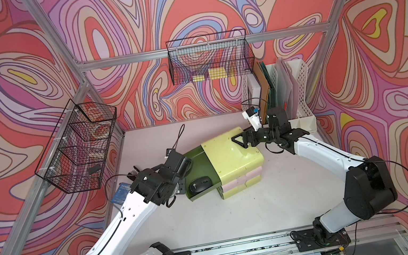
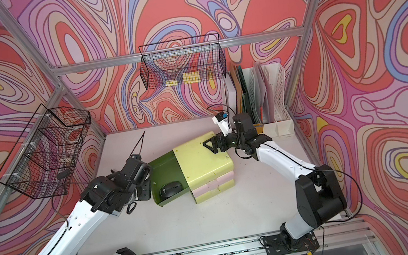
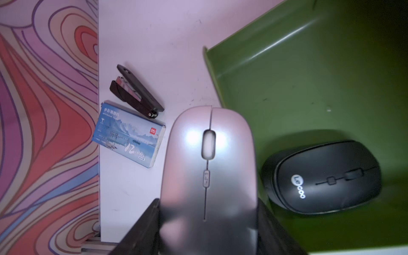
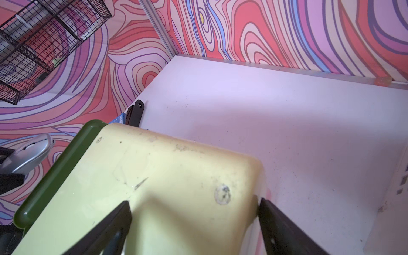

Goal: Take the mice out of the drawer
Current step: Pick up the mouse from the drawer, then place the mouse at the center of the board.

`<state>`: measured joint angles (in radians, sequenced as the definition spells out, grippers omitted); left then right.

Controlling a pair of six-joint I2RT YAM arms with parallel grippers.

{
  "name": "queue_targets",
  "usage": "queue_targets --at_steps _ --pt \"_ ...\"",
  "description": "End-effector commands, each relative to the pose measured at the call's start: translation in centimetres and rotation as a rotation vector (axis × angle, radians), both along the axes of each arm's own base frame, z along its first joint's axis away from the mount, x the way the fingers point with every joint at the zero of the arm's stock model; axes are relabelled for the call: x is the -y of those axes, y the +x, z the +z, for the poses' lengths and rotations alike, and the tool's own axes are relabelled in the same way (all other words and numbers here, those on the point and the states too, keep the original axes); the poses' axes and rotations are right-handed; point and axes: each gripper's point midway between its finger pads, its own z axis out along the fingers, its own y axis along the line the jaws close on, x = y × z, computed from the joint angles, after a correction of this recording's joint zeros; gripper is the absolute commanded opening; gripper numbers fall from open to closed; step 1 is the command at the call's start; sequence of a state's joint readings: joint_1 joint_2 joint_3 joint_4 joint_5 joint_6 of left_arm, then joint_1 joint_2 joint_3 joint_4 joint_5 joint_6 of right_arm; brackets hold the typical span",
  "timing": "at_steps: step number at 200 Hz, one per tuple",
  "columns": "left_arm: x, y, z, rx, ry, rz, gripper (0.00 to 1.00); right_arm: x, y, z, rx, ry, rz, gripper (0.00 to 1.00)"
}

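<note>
By the left edge of the bench [image 1: 213,222] the left jaws clamp a silver mouse [image 3: 207,167] just beside the open green drawer [image 1: 197,160], whose near corner holds a black mouse [image 1: 200,184], while farther back the right jaws stand wide astride the yellow cabinet [image 1: 226,149], apparently steadying it.

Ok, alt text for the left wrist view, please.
A shiny silver oval computer mouse fills the centre, gripped by the black left end effector. Beside it, a matte black mouse lies in an open dark green plastic drawer; a black stapler and a blue paint box sit on the white table.
</note>
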<state>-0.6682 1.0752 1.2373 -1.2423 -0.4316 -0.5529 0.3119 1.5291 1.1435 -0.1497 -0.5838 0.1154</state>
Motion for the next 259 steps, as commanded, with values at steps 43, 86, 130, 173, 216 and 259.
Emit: queue_targets --at_steps 43,86,130,173,216,259 --pt "-1.0 -6.6 -5.2 -0.018 -0.306 0.196 0.51 0.1 -2.3 -6.1 -0.2 -0.091 0.019 0.93" --pt "1.0 -8.1 -8.7 -0.073 -0.267 0.203 0.51 0.2 -2.3 -6.1 -0.204 -0.094 0.02 0.93" --pt "7.1 -8.3 -11.4 0.031 -0.227 0.117 0.52 0.3 -2.4 -6.2 -0.203 -0.102 0.018 0.93" --pt "13.1 -9.6 -15.9 -0.003 -0.258 -0.005 0.53 0.2 -2.4 -6.1 -0.203 -0.093 0.022 0.93" --pt "14.5 -9.7 -17.9 0.007 -0.241 0.029 0.55 0.2 -2.6 -5.7 -0.192 -0.087 0.023 0.94" --pt "13.5 -9.4 -19.0 -0.014 -0.218 0.083 0.67 0.2 -2.7 -5.6 -0.191 -0.084 0.024 0.93"
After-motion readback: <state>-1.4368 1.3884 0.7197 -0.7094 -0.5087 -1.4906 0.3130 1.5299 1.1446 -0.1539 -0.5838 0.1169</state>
